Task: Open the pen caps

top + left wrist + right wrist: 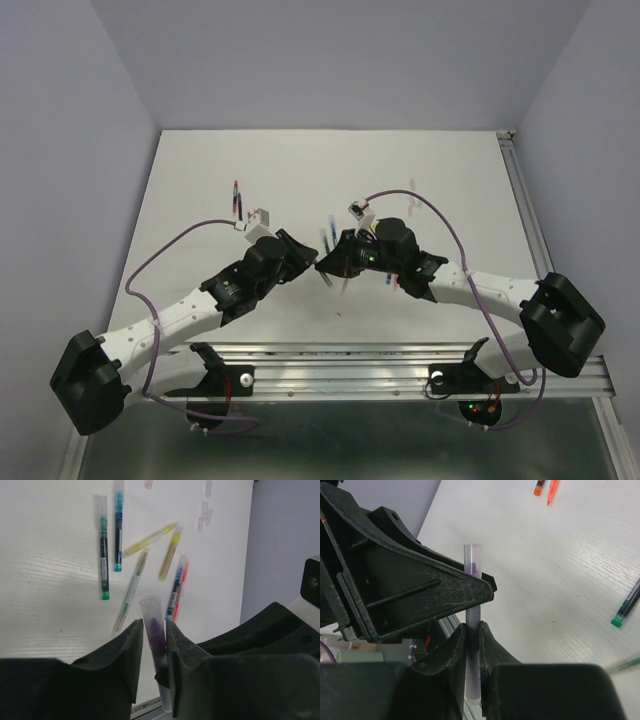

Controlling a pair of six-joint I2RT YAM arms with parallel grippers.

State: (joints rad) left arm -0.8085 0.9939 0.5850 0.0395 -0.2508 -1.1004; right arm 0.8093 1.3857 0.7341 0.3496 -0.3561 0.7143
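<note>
Top view: left gripper (313, 262) and right gripper (328, 266) meet tip to tip mid-way across the white table (200, 180).

Left wrist view: jaws closing on the pale translucent pen cap (150, 611), purple showing inside. Loose green pen (103, 550) and other coloured pens lie farther off.

Right wrist view: jaws clamped on the thin purple pen (472, 680) barrel. The cap stands upright above, against the left gripper.
</note>
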